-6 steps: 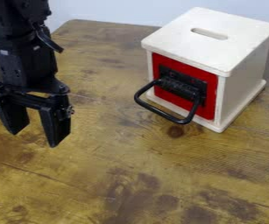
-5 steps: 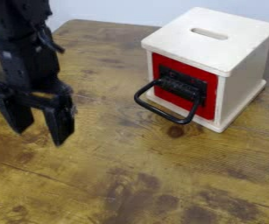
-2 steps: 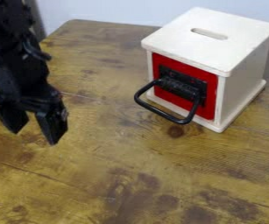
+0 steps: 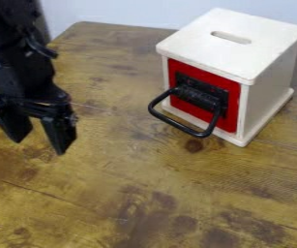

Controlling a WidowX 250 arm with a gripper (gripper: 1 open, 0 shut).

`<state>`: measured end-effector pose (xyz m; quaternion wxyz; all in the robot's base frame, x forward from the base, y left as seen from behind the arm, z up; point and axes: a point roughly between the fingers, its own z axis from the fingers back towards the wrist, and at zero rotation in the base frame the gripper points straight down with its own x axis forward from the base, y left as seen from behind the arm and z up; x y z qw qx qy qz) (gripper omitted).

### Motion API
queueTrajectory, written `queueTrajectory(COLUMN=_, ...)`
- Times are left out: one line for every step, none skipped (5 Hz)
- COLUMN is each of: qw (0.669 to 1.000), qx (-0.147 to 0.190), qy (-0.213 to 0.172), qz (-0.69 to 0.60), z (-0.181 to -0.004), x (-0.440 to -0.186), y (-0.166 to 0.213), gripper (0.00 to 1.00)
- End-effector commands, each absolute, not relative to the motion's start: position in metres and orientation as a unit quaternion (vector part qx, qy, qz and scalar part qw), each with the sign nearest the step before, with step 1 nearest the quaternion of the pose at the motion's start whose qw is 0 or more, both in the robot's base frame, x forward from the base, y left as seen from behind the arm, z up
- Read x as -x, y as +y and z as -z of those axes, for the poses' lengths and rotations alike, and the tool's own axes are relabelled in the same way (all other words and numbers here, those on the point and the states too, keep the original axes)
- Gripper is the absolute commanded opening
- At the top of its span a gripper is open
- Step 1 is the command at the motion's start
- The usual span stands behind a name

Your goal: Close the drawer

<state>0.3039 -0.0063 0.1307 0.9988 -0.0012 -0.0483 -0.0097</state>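
Observation:
The drawer (image 4: pixel 202 97) has a red front, a black centre fitting and a black looped wire handle (image 4: pixel 181 118) that hangs forward and down to the left. It sits in a pale wooden cube box (image 4: pixel 241 53) at the upper right, its front about level with the box face. My gripper (image 4: pixel 35 138) is black, points down at the far left over the table, and is open with nothing between the fingers. It is well left of the handle and apart from it.
The worn wooden table (image 4: pixel 151 199) has dark stains. The box has a slot (image 4: pixel 232 38) in its top. The table's far edge runs along the top left. A small dark spot (image 4: pixel 193 146) lies just below the handle.
My gripper has shifted slightly left and up over the table, staying open. The drawer and box have not moved.

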Motion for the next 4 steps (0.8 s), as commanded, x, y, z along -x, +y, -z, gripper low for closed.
queueTrajectory(qw=0.996, qx=0.0, qy=-0.081, qz=0.027, z=-0.149, x=-0.303, y=-0.018, gripper=1.0)
queueTrajectory(qw=0.996, qx=-0.001, qy=-0.085, qz=0.022, z=-0.145, x=-0.302, y=-0.014, gripper=1.0)
queueTrajectory(qw=0.996, qx=-0.003, qy=-0.085, qz=0.009, z=-0.142, x=-0.303, y=-0.004, gripper=1.0)
queueTrajectory(qw=0.996, qx=-0.003, qy=-0.084, qz=0.0, z=-0.142, x=-0.303, y=0.004, gripper=1.0)
